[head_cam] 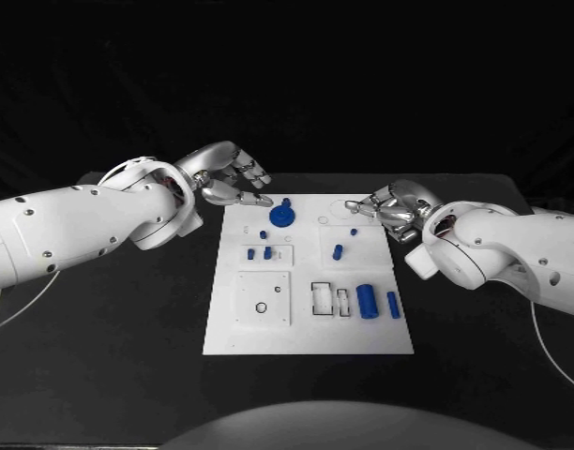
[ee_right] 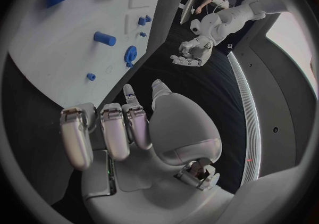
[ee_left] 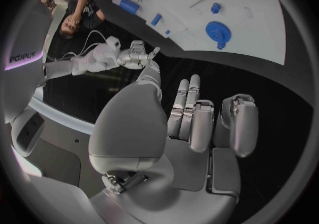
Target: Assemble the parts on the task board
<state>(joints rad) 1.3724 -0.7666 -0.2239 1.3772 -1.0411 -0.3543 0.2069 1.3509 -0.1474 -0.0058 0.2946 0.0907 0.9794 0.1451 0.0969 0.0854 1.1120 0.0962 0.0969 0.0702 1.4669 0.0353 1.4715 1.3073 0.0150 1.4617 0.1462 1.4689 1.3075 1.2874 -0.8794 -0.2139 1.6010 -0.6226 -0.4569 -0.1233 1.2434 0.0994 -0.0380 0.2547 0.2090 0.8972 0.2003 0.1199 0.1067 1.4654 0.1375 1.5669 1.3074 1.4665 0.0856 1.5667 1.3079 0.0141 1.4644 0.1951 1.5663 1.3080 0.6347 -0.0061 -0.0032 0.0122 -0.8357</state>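
Assembly barely begun: both the left hand (head_cam: 234, 176) and right hand (head_cam: 393, 208) hover empty with fingers spread, while loose blue parts (head_cam: 367, 302) lie on the task board (head_cam: 308, 339) below their fingertips.

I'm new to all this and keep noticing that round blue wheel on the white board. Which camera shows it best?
The head view: the blue wheel lies flat and unblocked on the white board, between both hands. The left wrist view shows it clearly but bent by the lens; the right wrist view shows it small and at a slant.
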